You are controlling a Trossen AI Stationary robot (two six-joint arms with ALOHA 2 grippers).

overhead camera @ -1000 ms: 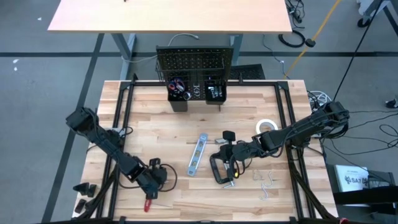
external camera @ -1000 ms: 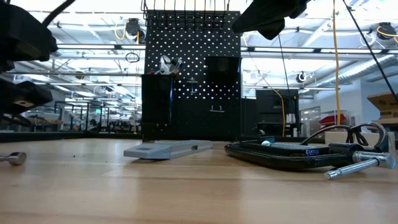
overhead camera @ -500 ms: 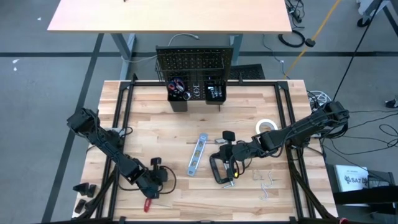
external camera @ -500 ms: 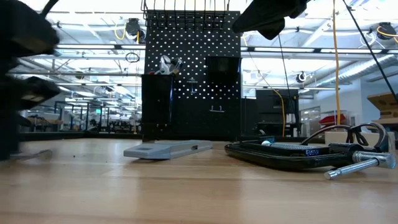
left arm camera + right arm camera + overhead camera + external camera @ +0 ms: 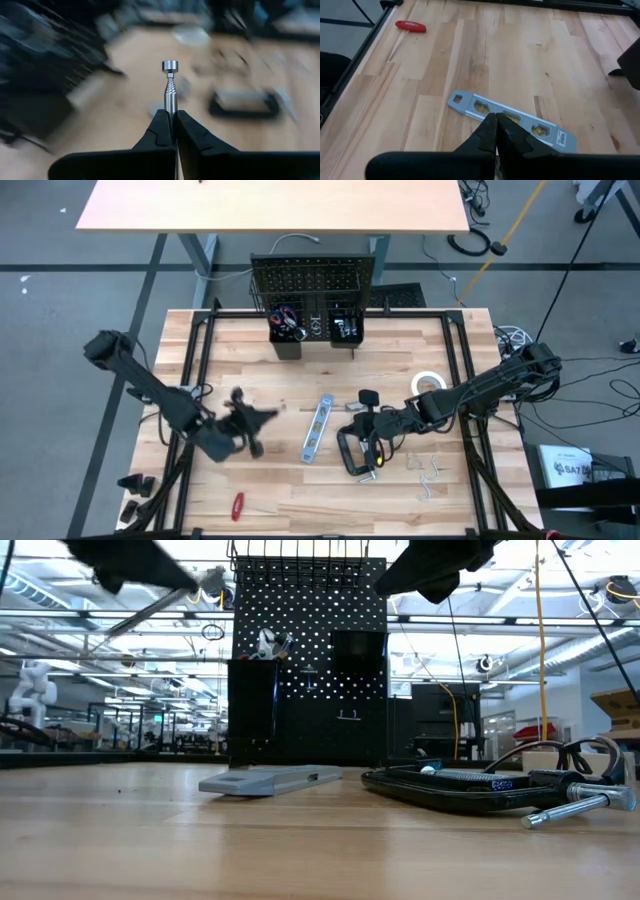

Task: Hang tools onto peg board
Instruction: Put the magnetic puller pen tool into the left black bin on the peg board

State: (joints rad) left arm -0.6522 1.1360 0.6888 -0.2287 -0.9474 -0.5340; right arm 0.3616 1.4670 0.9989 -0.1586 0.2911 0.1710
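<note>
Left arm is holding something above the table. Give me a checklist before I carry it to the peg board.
1. Left gripper shut on the metal tool: ok.
2. Tool gripped at its end, standing straight out: ok.
3. Table between it and the peg board free of tools: ok.
4. Free hook for it: cannot tell.
5. Right gripper shut, empty, over the clamp, aside: ok.

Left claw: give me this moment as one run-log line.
left claw: shut on slim silver metal tool, raised above tan wooden table | right claw: shut, empty, over black clamp
</note>
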